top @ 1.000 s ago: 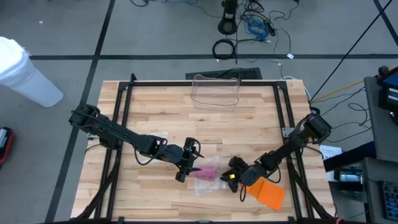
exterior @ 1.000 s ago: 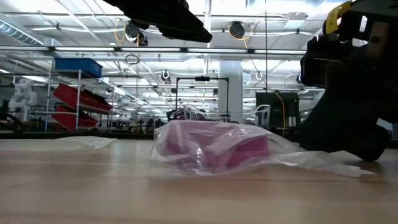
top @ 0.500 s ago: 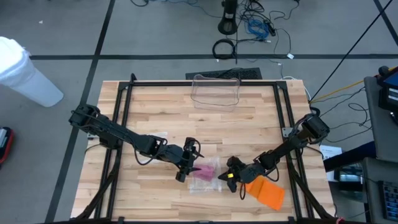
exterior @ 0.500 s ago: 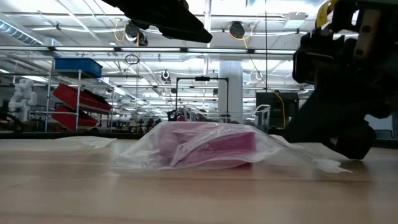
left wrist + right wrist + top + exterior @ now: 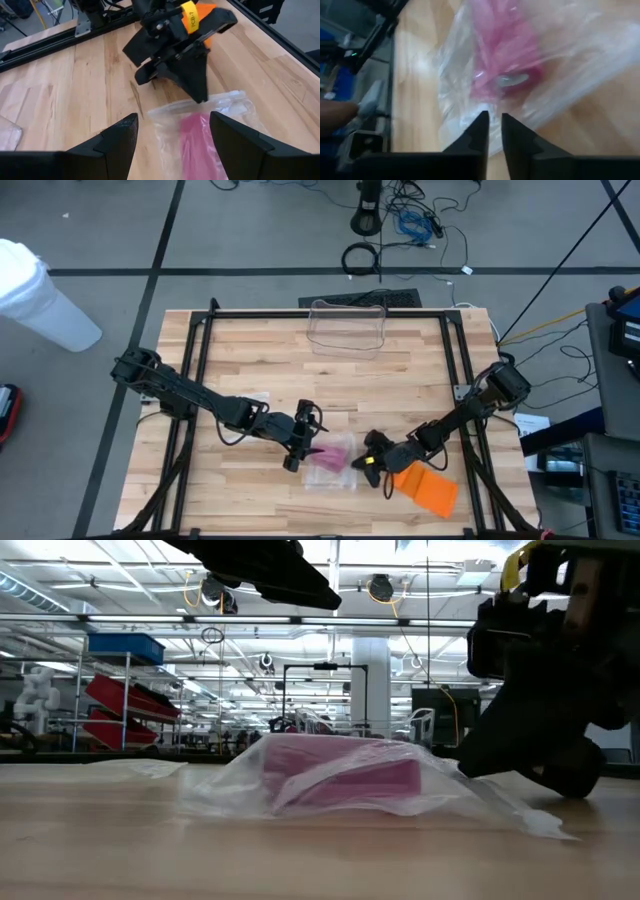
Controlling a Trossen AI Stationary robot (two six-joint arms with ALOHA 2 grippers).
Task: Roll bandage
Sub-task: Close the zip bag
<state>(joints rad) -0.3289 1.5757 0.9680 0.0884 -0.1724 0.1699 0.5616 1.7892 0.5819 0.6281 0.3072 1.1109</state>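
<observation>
Clear plastic bag (image 5: 330, 461) containing the pink bandage (image 5: 340, 772) lies near the front edge of the wooden table (image 5: 330, 370), between both arms. The right gripper (image 5: 366, 463) sits at the bag's right edge with fingers nearly closed, apparently pinching the film to anchor it; contact is not confirmed. The left gripper (image 5: 300, 451) hovers just left of the bag, fingers spread wide, positioned to receive the bandage. An orange sheet (image 5: 432, 489) lies to the right

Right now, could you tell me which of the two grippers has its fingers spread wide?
The left gripper, hovering open over the bagged pink bandage; the right gripper pinches the bag's edge.
</observation>
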